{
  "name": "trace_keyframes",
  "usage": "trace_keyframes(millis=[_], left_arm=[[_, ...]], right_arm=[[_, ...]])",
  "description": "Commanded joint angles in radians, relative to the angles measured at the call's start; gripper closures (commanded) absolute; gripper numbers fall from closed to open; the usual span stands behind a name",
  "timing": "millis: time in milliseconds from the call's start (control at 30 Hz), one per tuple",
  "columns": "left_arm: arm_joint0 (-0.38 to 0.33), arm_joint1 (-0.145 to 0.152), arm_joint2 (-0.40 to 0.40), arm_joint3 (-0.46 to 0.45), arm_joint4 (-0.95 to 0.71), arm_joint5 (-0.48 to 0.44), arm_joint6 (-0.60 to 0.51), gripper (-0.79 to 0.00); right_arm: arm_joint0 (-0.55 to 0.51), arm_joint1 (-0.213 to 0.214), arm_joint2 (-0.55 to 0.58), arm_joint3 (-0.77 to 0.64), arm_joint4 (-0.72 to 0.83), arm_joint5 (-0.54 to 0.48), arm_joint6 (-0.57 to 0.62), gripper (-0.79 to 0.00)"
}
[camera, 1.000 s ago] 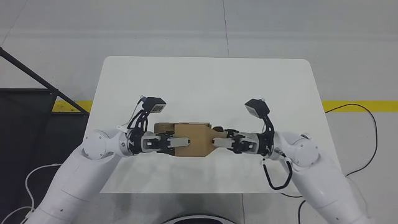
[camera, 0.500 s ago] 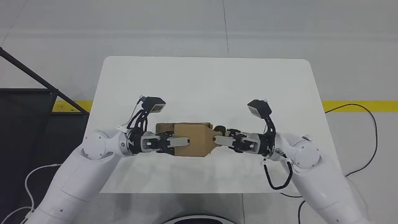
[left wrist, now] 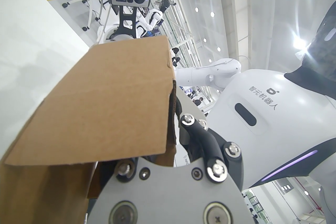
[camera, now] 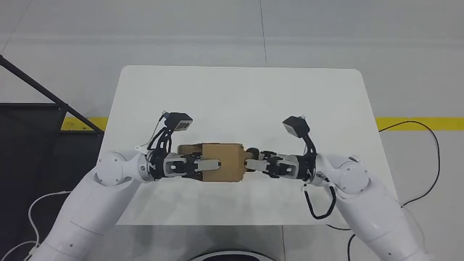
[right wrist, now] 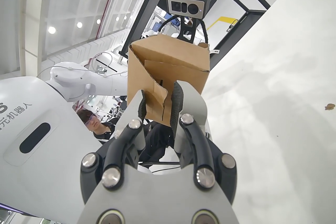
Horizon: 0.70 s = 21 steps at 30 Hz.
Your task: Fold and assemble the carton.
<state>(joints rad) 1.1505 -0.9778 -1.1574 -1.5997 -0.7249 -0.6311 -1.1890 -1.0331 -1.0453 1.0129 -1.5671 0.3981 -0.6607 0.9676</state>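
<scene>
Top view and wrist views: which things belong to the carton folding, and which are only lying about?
Job in hand: carton; left gripper at one end; right gripper part open at the other end.
Lying about: small brown scrap on the table.

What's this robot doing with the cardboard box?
A two-armed robot is assembling a brown carton at a white table. The left tool holds one end, and the right tool is part open around a crumpled flap at the other end. The carton already has its box shape, but that flap sticks out and is not yet tucked in.
</scene>
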Motion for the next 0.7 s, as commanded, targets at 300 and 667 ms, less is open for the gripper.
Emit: trace_keyframes(millis=[300,667], left_arm=[[0.0,0.0,0.002,0.002,0.0,0.002,-0.002,0.0],[-0.004,-0.003,0.012,0.009,0.005,0.007,-0.007,0.0]], right_arm=[[-0.002,-0.002,0.007,-0.033,-0.099,-0.001,-0.031,-0.302],[-0.005,-0.005,0.007,-0.057,-0.142,-0.014,-0.047,-0.277]])
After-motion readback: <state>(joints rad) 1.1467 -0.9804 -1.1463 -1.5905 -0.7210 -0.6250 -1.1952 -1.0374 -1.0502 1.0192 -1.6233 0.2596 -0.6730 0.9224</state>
